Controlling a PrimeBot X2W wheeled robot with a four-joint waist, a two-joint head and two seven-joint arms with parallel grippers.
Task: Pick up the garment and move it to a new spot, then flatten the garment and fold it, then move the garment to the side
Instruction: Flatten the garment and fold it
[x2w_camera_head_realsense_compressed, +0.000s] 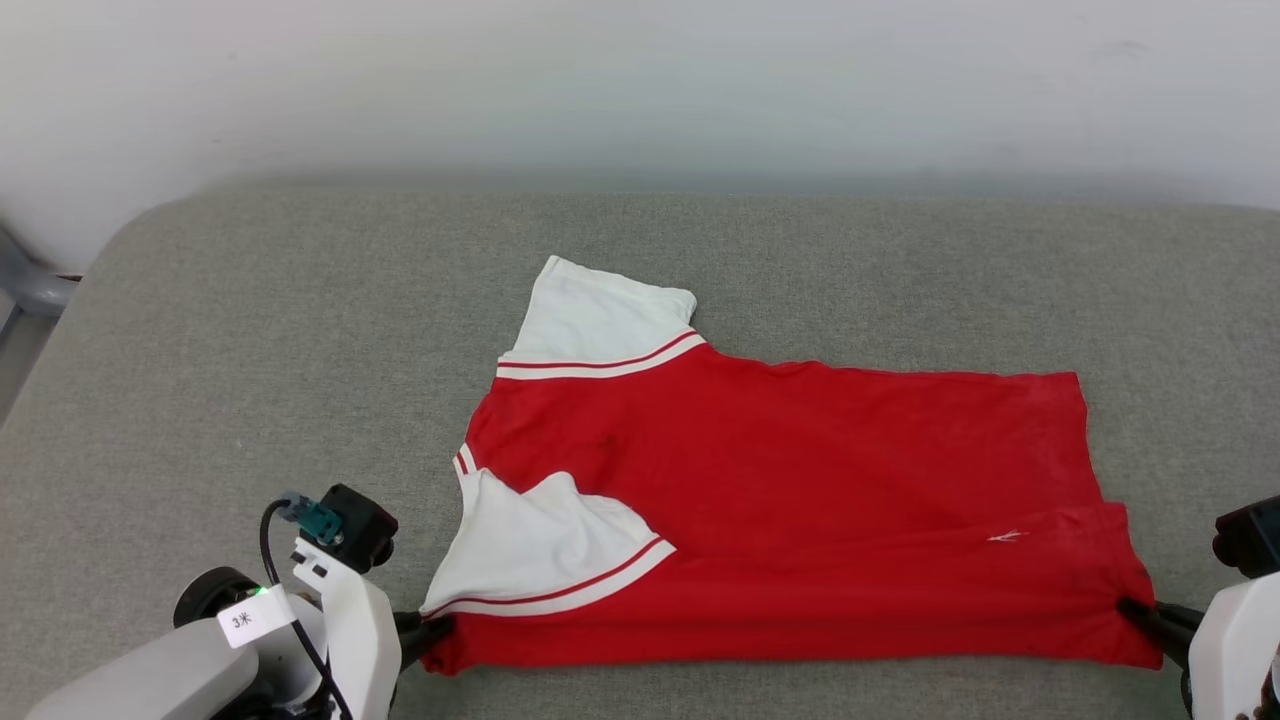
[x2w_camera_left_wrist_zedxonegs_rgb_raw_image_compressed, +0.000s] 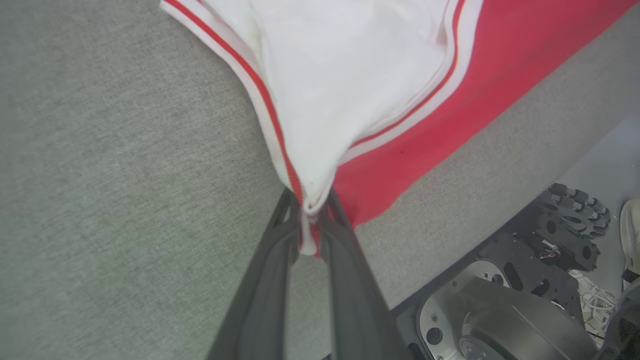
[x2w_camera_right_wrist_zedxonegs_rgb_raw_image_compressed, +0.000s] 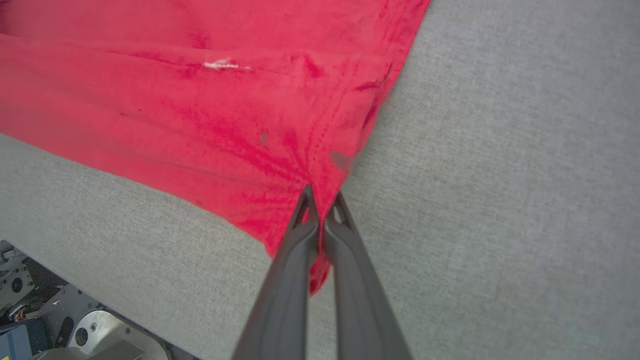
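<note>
My left gripper (x2w_camera_head_realsense_compressed: 434, 631) and right gripper (x2w_camera_head_realsense_compressed: 1132, 608) pinched the shirt (x2w_camera_head_realsense_compressed: 780, 470) by its corners. It lay flat; folding wasn't finished.

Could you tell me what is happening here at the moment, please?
The robot is handling a red T-shirt with white sleeves, spread sideways on a grey padded surface. Its left gripper is shut on the near corner at the sleeve end, its right gripper on the near hem corner. It lies mostly flat.
</note>
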